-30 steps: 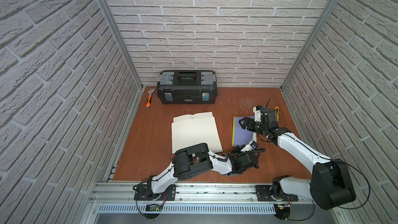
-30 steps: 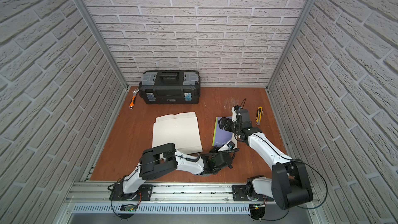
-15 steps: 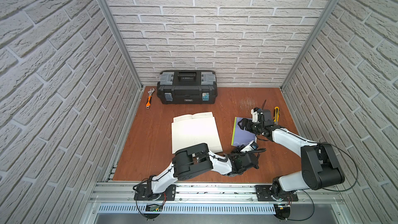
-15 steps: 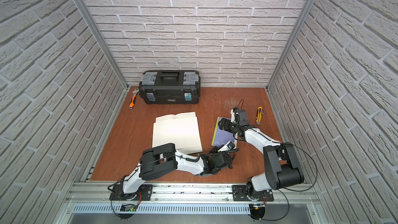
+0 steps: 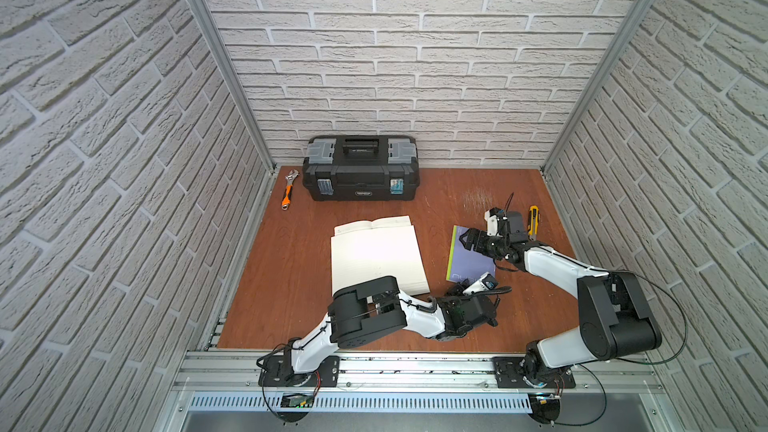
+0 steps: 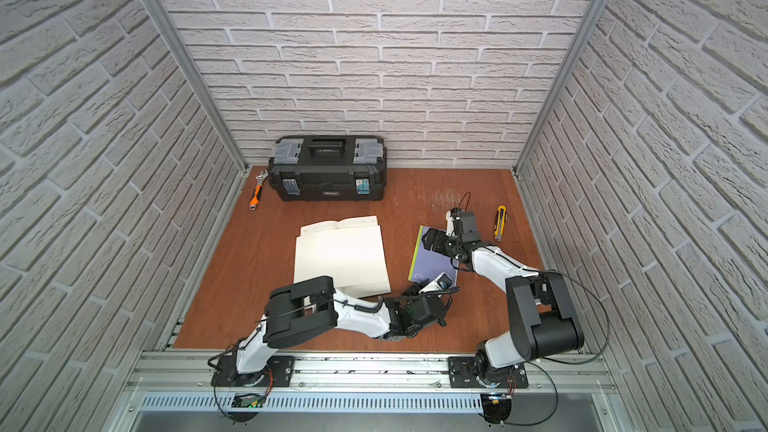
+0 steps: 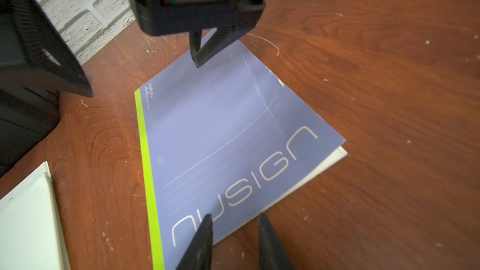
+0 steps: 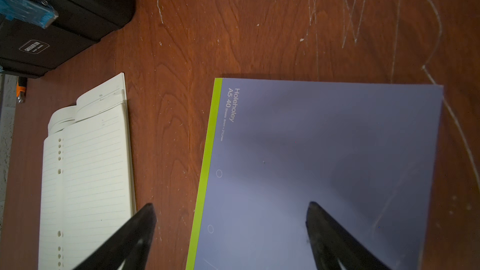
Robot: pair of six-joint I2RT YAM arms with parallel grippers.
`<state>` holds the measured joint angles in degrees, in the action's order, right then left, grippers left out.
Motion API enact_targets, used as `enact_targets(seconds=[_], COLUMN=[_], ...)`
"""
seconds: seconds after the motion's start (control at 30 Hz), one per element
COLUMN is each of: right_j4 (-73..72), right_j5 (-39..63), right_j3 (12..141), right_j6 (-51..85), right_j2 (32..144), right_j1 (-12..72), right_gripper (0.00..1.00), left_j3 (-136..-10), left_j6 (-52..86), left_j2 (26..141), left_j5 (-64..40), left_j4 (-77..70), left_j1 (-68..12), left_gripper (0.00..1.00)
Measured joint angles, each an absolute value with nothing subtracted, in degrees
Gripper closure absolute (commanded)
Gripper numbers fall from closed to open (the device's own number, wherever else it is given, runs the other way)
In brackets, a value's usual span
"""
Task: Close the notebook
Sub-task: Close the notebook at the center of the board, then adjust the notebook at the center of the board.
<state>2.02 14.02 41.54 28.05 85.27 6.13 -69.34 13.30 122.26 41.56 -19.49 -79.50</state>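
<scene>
Purple card cover, lime strip down the spine: the notebook (image 5: pixel 469 255) lies flat on the table (image 5: pixel 291 284), right of centre, cover down over its pages. We take this as the task's book, since both arms attend it. A cream ruled pad (image 5: pixel 376 251) lies open near it, toward the middle, untouched.

Left gripper (image 7: pixel 235 223): jaws a narrow way apart at the near edge of the cover, with nothing pinched between them that we can see.

Right gripper (image 8: pixel 231 205): jaws wide and empty, hanging over the far half of the book. In the left wrist view one of its fingertips (image 7: pixel 198 58) appears to rest on the cover near the far edge.

Near free corner: the cover sits a little proud, with white sheets showing beneath it. We judge the closing nearly done, the settling not.

To do it well, we would hold the right fingertip down as an anchor. Then draw the left gripper back low and straight off the edge so neither finger snags the cover, and press once near the fore-edge. Thin card will likely spring, and a sideways drag would skate the whole book across the wood.
</scene>
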Motion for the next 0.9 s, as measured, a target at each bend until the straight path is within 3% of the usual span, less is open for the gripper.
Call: enact_targets(seconds=[0.3, 0.5, 0.9], right_j4=[0.99, 0.38, 2.31], right_j5=[13.15, 12.25, 8.75], right_j3=[38.06, 36.95, 37.69], right_j6=[27.62, 27.75, 29.76], right_j2=[85.62, 85.67, 85.58], right_j1=[5.78, 5.67, 5.67], right_gripper=[0.10, 0.10, 0.13], left_j3=[-64.71, -62.74, -56.23], left_j6=[14.98, 16.67, 21.47], left_j2=[113.32, 112.90, 108.20], left_j5=[40.60, 39.72, 37.60], left_j4=[-20.23, -20.16, -21.26], left_j1=[-79.29, -78.30, -75.13], left_gripper=[0.67, 0.73, 0.72])
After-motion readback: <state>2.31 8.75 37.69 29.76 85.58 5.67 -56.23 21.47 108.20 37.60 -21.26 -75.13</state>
